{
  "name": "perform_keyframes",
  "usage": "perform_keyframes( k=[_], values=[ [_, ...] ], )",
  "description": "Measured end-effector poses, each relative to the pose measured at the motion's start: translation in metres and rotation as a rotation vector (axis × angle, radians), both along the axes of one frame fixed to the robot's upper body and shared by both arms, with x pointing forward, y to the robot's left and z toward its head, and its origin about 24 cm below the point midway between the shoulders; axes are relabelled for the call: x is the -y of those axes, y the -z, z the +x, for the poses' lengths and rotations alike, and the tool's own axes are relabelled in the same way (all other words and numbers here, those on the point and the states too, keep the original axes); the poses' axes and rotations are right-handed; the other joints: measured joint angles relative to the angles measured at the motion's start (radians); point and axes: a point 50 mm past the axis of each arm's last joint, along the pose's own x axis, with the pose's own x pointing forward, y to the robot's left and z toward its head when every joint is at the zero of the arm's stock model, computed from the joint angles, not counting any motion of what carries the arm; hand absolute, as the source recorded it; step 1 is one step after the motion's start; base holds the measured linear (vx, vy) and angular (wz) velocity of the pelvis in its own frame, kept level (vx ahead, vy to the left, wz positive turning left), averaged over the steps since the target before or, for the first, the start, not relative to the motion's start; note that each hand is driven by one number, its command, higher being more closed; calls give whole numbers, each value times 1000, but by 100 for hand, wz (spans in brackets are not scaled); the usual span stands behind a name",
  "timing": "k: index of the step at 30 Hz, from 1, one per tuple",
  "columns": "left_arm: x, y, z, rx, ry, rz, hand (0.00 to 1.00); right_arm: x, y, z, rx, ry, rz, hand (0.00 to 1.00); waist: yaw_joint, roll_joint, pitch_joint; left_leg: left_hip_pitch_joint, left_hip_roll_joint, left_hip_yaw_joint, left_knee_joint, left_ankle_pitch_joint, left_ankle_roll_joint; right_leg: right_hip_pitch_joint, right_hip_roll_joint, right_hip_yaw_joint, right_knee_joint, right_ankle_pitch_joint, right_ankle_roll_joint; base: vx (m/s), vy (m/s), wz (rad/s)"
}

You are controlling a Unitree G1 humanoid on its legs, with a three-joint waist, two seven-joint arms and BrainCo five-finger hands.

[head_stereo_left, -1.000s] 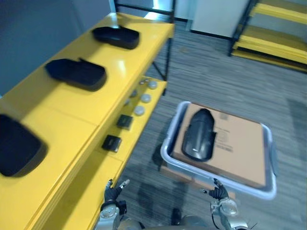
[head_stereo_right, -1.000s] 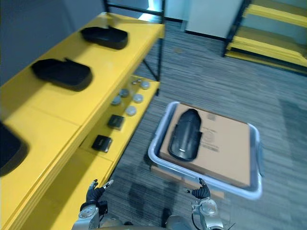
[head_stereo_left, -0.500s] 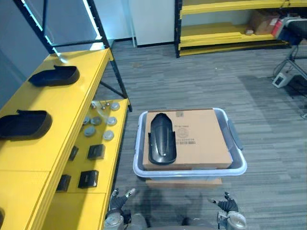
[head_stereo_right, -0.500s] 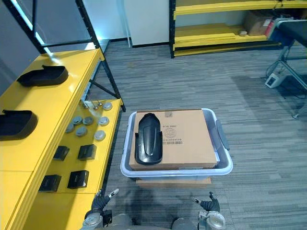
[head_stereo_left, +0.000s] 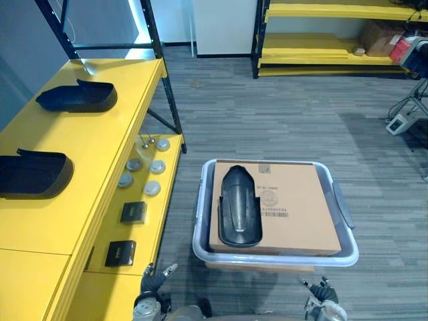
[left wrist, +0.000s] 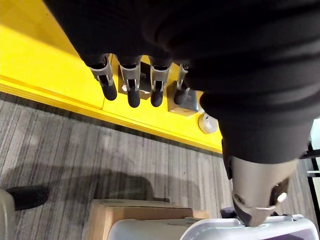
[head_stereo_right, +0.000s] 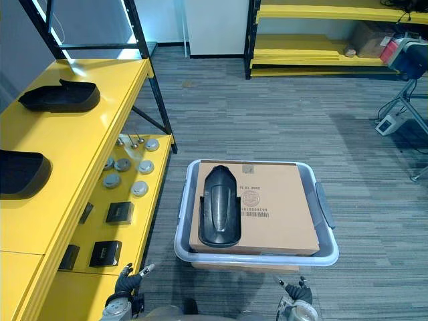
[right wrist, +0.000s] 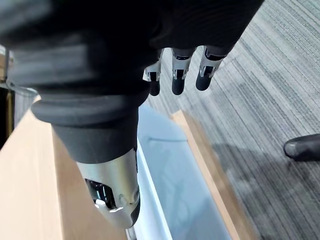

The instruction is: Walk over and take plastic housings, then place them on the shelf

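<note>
The left robot hand [head_stereo_left: 154,279] and right robot hand [head_stereo_left: 322,294] hang low, fingers relaxed.

Three black plastic housings [head_stereo_left: 77,98] [head_stereo_left: 33,175] [head_stereo_left: 239,214]: two lie on the top level of the yellow shelf [head_stereo_left: 114,140], near its back edge. The third lies on the one cardboard box [head_stereo_left: 294,214], which sits in the one pale plastic bin [head_stereo_left: 267,258]. On the shelf's lower level are six round grey discs [head_stereo_left: 157,166] and four small black blocks [head_stereo_left: 133,212], two of them partly hidden under the top level's edge.

a workshop storeroom: long yellow shelves [head_stereo_left: 87,154] on black frames [head_stereo_left: 165,87], small parts [head_stereo_left: 152,188] in rows, grey carpet [head_stereo_left: 281,127]
</note>
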Motion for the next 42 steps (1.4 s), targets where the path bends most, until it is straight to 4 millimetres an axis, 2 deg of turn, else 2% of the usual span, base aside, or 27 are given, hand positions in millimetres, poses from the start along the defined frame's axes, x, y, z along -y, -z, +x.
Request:
perform_keyframes(
  k=[2,4,5,7,8,9,11,12,14,15,17,20,23,28,33,38,39,42],
  values=[
    [-2,0,-1,-1,-13,2,0,18,-11,4,46,60,-52,0,-3,-1,0,10,-2,5,-25,10,1,-7,0,11,-1,6,1,-48,19,-19],
    [-6,0,-3,0,-35,6,0,38,-31,16,119,81,-140,0,-5,-1,0,10,-5,18,-44,24,7,-20,-1,27,-5,16,4,-68,36,-21],
    [-8,-1,-3,0,-40,10,0,48,-45,24,173,77,-194,0,-9,-3,-1,9,-11,19,-57,32,9,-24,-5,28,-13,19,7,-89,39,-12],
    [-9,0,-5,-5,-39,11,0,68,-93,49,343,58,-359,0,-14,-5,-2,9,-25,20,-88,52,20,-37,-9,38,-24,21,10,-105,36,-7],
    [-9,0,-7,-8,-40,11,0,71,-106,54,389,52,-398,0,-15,-7,-3,9,-29,19,-94,55,19,-38,-11,39,-27,21,11,-95,35,2],
    [-8,1,-8,-13,-40,10,0,73,-130,64,475,29,-469,0,-15,-8,-5,9,-33,18,-106,63,22,-42,-15,39,-30,21,13,-96,42,5],
    [-8,1,-11,-20,-38,11,0,65,-161,79,601,-42,-560,0,-14,-9,-9,7,-38,12,-114,71,25,-51,-17,37,-30,24,18,-87,36,7],
    [-8,2,-13,-24,-36,11,0,61,-167,83,632,-65,-571,0,-14,-11,-11,7,-39,11,-114,71,25,-51,-18,36,-30,24,19,-44,22,6],
    [-5,3,-19,-35,-20,5,0,37,-180,100,713,-182,-586,0,-13,-12,-17,-1,-45,-3,-117,74,29,-53,-22,27,-32,23,22,-23,19,13],
    [-4,3,-18,-33,-11,2,0,30,-182,104,725,-216,-588,0,-13,-12,-18,-6,-47,-8,-119,75,30,-56,-23,23,-33,23,24,-15,20,17],
    [0,2,-14,-13,23,-11,0,1,-185,121,770,-365,-574,0,-5,-10,-21,-34,-51,-18,-115,81,36,-80,-25,18,-35,26,28,9,23,13],
    [4,1,-11,1,43,-15,0,-32,-183,137,776,-540,-578,0,4,-11,-20,-57,-61,-43,-114,92,47,-83,-28,-7,-52,33,33,63,19,24],
    [6,0,-9,7,55,-16,0,-51,-172,153,732,-636,-570,0,13,-9,-19,-72,-71,-71,-113,96,52,-75,-32,-34,-67,33,33,82,11,31],
    [11,-4,4,47,88,-15,0,-60,-142,170,527,-692,-577,0,53,-1,13,-89,-75,-103,-113,98,54,-70,-33,-56,-69,34,31,53,-3,27],
    [12,-6,11,64,95,-7,0,-66,-123,180,375,-672,-582,0,54,6,55,-113,-83,-138,-113,104,57,-78,-39,-82,-68,35,31,17,-5,20],
    [14,-10,17,91,100,9,0,-64,-114,184,278,-622,-587,0,61,9,86,-124,-84,-142,-113,104,58,-86,-40,-85,-66,48,31,19,1,6],
    [15,-10,17,93,102,10,0,-64,-115,185,276,-614,-593,100,63,10,90,-124,-84,-142,-113,104,58,-86,-40,-85,-66,51,29,0,0,0],
    [18,-11,21,101,117,11,0,-65,-115,193,244,-604,-611,100,71,10,101,-126,-83,-141,-113,104,58,-90,-40,-84,-66,62,29,-8,0,-3]
  ],
)
